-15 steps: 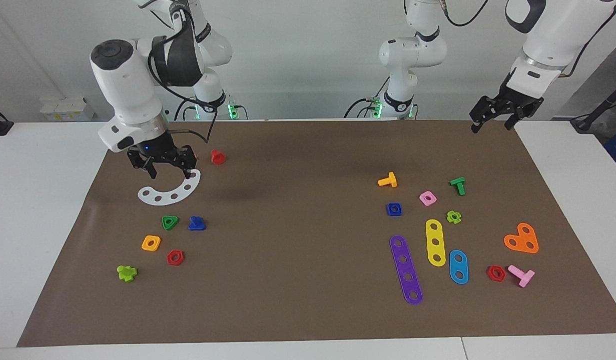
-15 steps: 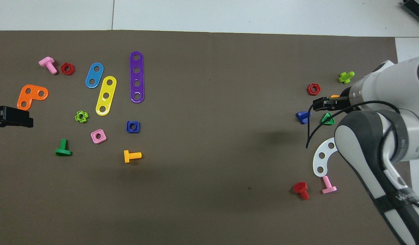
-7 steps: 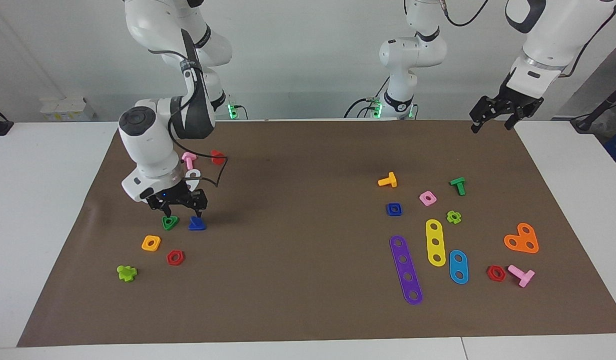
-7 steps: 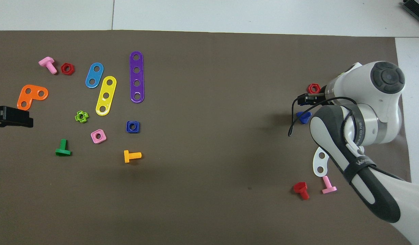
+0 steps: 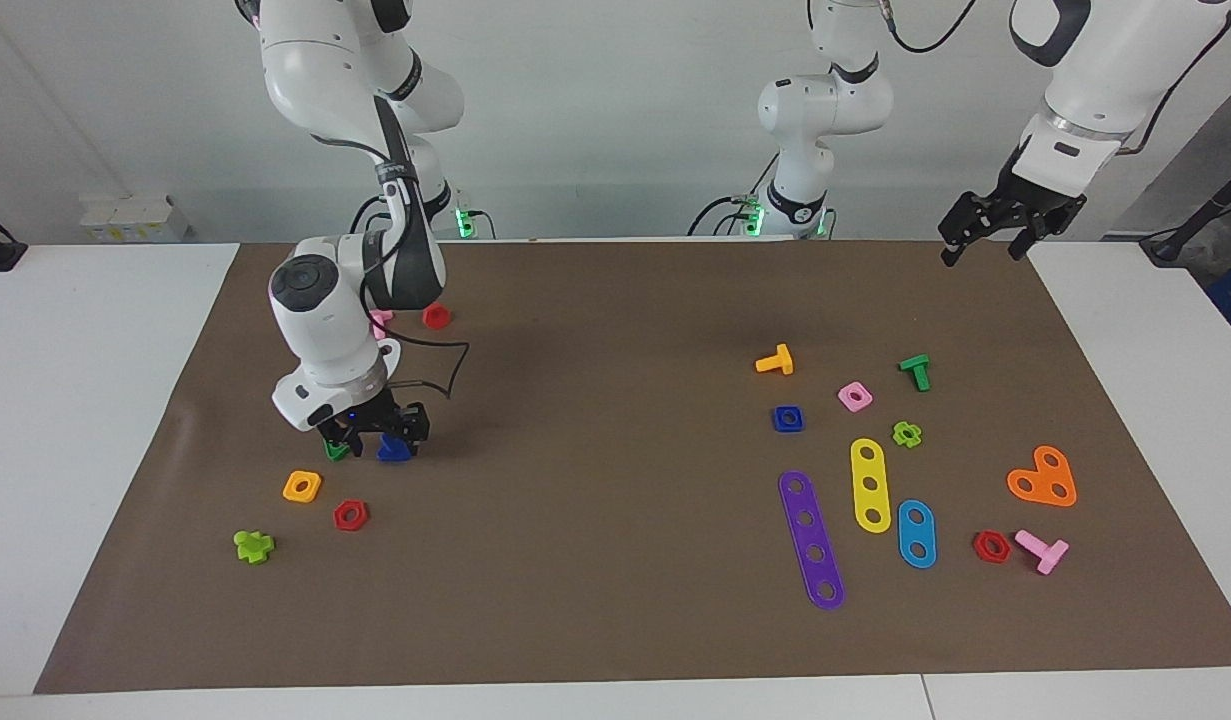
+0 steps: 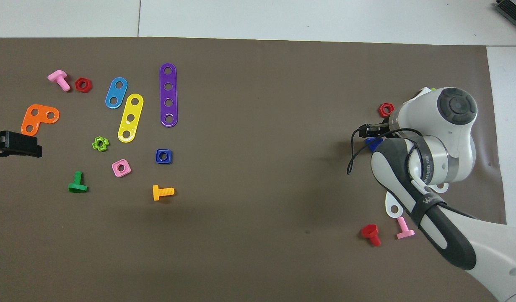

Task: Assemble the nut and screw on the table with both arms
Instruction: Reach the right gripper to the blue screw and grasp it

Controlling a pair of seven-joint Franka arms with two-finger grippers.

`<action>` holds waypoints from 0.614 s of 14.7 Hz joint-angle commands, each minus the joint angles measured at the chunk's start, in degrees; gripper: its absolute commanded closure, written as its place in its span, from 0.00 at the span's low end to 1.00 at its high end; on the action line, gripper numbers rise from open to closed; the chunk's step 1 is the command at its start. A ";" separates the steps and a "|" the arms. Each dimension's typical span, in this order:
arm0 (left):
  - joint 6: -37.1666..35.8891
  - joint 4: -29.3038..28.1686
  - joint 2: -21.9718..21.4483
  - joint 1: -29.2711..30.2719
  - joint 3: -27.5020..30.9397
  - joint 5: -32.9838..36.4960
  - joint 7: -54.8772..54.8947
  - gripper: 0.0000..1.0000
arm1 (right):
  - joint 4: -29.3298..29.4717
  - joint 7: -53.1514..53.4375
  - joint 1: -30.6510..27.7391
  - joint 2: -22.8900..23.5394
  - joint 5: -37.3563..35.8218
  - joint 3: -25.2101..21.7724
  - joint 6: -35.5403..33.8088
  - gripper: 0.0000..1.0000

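The dark-blue screw (image 5: 396, 452) lies on the brown mat (image 5: 615, 330) toward the right arm's end of the table. My right gripper (image 5: 377, 440) is down at the mat, open, with its fingers on either side of the screw. In the overhead view the right gripper (image 6: 369, 132) leaves most of the screw (image 6: 372, 144) in view. The dark-blue square nut (image 5: 788, 418) lies flat toward the left arm's end, also seen in the overhead view (image 6: 163, 156). My left gripper (image 5: 985, 242) waits open in the air over the mat's corner near the left arm's base (image 6: 14, 144).
A green triangular nut (image 5: 335, 451) sits right beside the right gripper. An orange square nut (image 5: 302, 486) and a red hex nut (image 5: 350, 515) lie just farther out. A pink square nut (image 5: 855, 396), an orange bolt (image 5: 775, 361) and a purple strip (image 5: 811, 538) surround the blue nut.
My right gripper has moved away from the white curved strip, out over the mat, and come down around the blue screw. The left arm has not moved.
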 commanded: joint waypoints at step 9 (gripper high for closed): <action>0.11 -1.07 -0.62 0.67 -0.09 1.16 0.20 0.00 | -3.80 -3.57 -0.72 -1.84 1.14 0.09 2.05 0.49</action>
